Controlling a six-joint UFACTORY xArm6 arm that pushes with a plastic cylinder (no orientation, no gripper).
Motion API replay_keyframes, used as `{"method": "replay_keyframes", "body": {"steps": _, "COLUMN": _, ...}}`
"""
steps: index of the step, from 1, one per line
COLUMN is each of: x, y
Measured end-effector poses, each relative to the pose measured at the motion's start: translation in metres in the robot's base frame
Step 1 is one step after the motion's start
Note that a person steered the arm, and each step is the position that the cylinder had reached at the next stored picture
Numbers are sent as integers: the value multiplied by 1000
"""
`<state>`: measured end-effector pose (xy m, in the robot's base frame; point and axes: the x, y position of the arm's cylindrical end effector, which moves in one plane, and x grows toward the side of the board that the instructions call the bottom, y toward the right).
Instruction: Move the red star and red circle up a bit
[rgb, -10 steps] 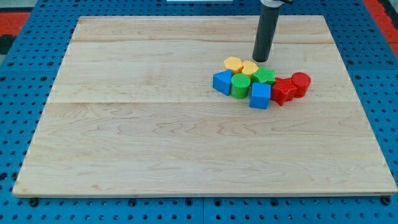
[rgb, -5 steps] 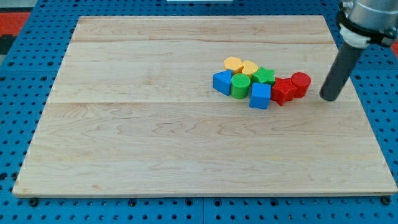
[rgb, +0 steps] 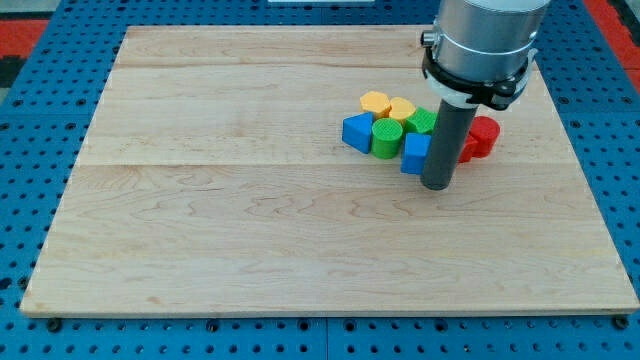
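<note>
The red circle (rgb: 484, 134) stands at the right end of a tight cluster of blocks right of the board's middle. The red star (rgb: 465, 150) sits just left of it, mostly hidden behind my rod. My tip (rgb: 437, 185) rests on the board just below the cluster, below the red star and right of the blue cube (rgb: 415, 154). The rod rises in front of the star and part of the green star (rgb: 421, 122).
The cluster also holds a green cylinder (rgb: 387, 137), a blue block (rgb: 356, 132) at its left end, and two yellow blocks (rgb: 375, 102) (rgb: 401, 108) along its top. The wooden board (rgb: 200, 220) lies on a blue pegboard.
My tip has moved from the cluster's top, round its right side, to just below the red star. The blocks have not visibly moved.
</note>
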<state>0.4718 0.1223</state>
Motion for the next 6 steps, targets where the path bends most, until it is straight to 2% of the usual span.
{"method": "replay_keyframes", "body": {"steps": 1, "x": -11, "y": 31}}
{"method": "replay_keyframes", "body": {"steps": 4, "x": -54, "y": 54}}
{"method": "replay_keyframes", "body": {"steps": 6, "x": -44, "y": 76}}
